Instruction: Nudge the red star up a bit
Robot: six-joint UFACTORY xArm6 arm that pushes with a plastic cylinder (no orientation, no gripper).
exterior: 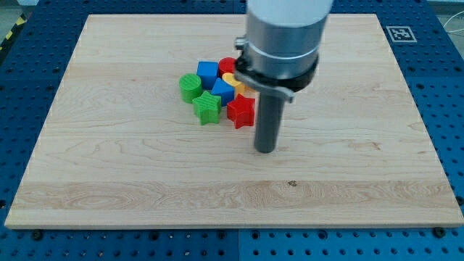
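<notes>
The red star lies on the wooden board at the lower right of a tight cluster of blocks. My tip rests on the board just below and to the right of the red star, a small gap away. Left of the star sits a green star. Above it lie a blue block and a yellow block, partly hidden by the arm.
A green cylinder, a blue cube and a red round block make up the cluster's upper part. The arm's grey body hides the cluster's right side. A fiducial tag sits at the board's top right corner.
</notes>
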